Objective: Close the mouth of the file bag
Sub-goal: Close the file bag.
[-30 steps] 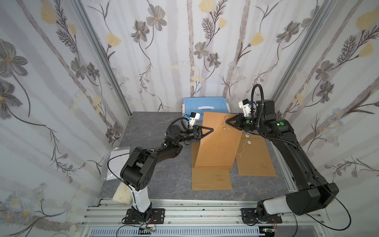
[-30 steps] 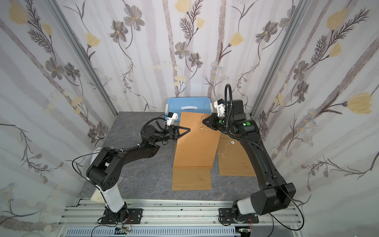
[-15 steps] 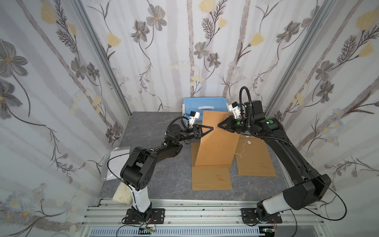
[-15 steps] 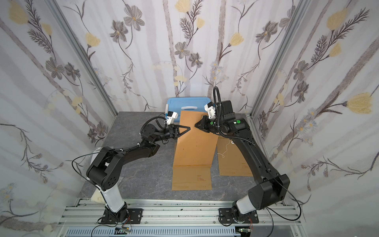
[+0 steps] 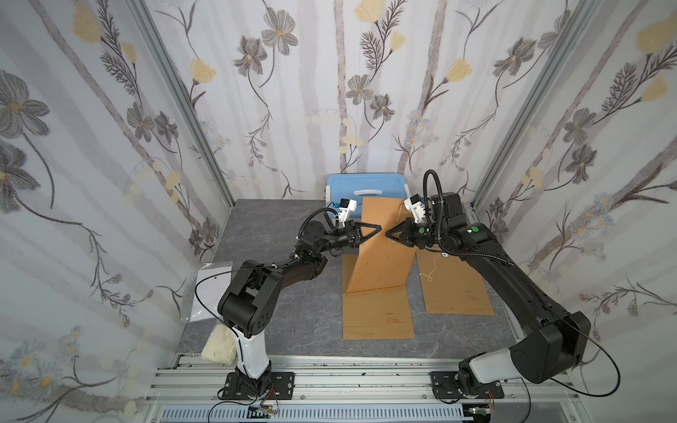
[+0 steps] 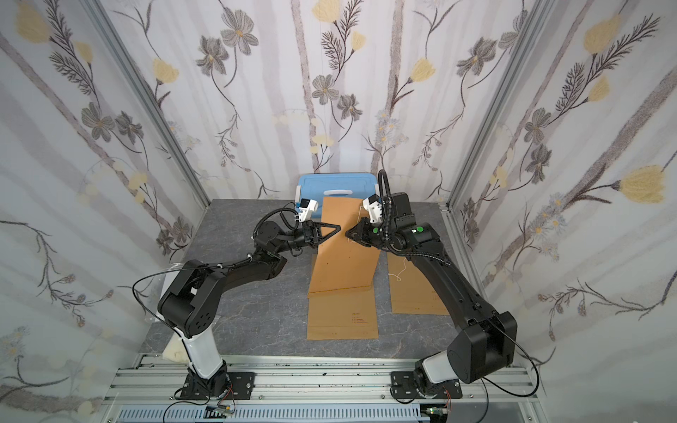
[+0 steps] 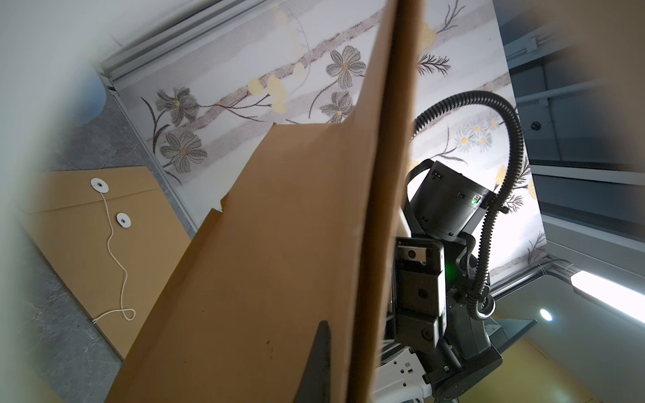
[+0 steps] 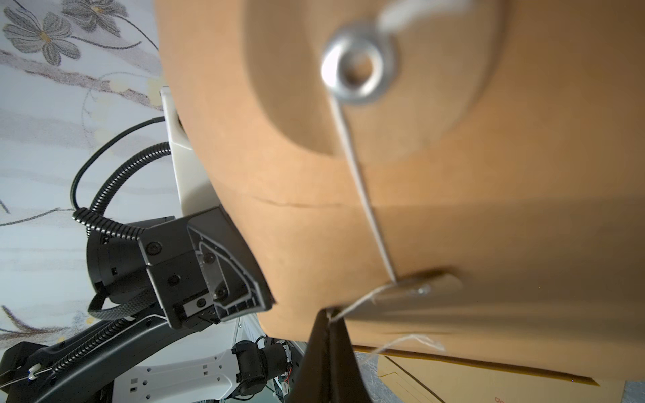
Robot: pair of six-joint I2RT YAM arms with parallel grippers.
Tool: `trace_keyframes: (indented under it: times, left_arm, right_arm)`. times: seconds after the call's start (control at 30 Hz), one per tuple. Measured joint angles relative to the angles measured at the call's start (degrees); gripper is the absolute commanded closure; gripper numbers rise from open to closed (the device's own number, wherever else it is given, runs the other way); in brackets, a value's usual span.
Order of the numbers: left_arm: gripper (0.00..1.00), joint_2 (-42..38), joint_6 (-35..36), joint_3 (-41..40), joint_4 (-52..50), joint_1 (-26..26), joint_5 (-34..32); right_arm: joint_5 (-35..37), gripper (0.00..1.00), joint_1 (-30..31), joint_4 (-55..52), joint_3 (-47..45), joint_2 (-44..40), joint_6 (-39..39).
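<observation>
- Floral wallpaper [image 5: 329, 91] lines the three walls of the booth around a grey marbled tabletop [image 5: 293, 322].
- The file bag [image 5: 381, 263], a brown kraft envelope, is held up over the middle of the tabletop. Another file bag lies flat under it, toward the front. The raised bag leans back toward the rear, with the mouth end uppermost between the two grippers.
- A third file bag [image 5: 458, 293] lies flat just to the right of it, partly under the right arm, with its own cord trailing loose.
- A blue lidded box [image 5: 366, 183] stands against the rear wall behind the raised bag.
- A clear plastic sleeve [image 5: 210, 289] and a pale foam lump [image 5: 219, 348] lie at the tabletop's left edge, well apart from the bags.
- The left gripper [image 5: 378, 229] is pinched closed on the left edge of the raised bag, holding it up.
- The right gripper [image 5: 389, 234] faces it, tips close together, clamped on the string [image 8: 363, 195].
- In the right wrist view, the string runs taut from a metal eyelet [image 8: 359, 66] on the flap down into the closed fingertips.
</observation>
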Motion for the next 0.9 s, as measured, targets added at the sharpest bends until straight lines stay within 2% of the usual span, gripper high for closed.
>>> trace_keyframes:
  times: [0.23, 0.9]
  left_arm:
    - [1.0, 0.9, -2.7, 0.0, 3.9, 0.0, -0.5]
    - [1.0, 0.5, -4.2, 0.2, 4.9, 0.1, -1.0]
  right_arm:
    - [0.1, 0.98, -1.6, 4.0, -3.9, -2.3, 1.0]
    - [-1.6, 0.99, -6.8, 8.2, -8.2, -3.9, 2.5]
